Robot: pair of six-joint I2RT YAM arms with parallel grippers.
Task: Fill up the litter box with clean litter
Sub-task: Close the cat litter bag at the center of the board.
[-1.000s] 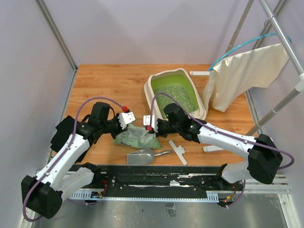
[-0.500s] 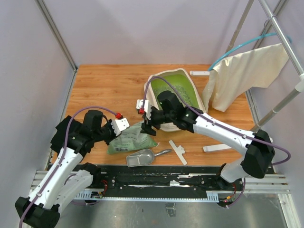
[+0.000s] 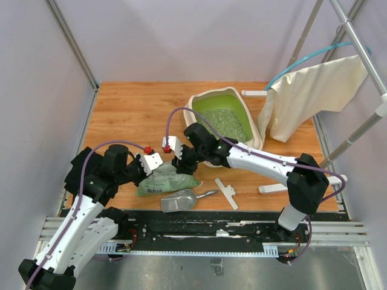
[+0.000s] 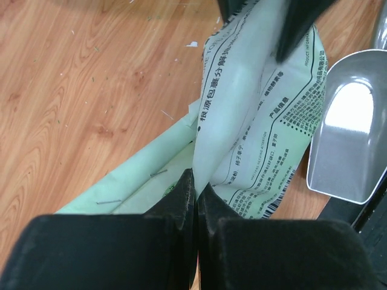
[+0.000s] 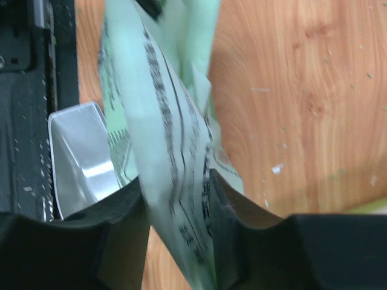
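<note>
The wooden bench [image 3: 133,109] is carrying everything here, with a cream cloth [image 3: 314,96] hanging over its far right edge, beyond the right arm.

The litter box [image 3: 198,101] is sitting just past the right end effector [image 3: 171,147] and to its right. The right arm is crossing its near left corner and hiding that part of the rim. The clean litter [image 3: 228,122] is lying inside the box as a pale, gravelly patch on the green floor.

The light green printed bag [image 3: 168,179] is stretching between the two end effectors, its top edges covered by both. The left end effector [image 4: 195,188] is pinching a fold of the bag [image 4: 266,121], fingers pressed together on the plastic. In the blurred right wrist view, the right end effector [image 5: 175,196] is straddling another fold of the bag [image 5: 163,139]. The plastic is filling the gap between its fingers, but whether they are clamping it cannot be told.

A silver scoop [image 3: 179,200] is lying just on the near side of both end effectors, beside the bag. It is cut off at the frame edge in the left wrist view [image 4: 351,145].
</note>
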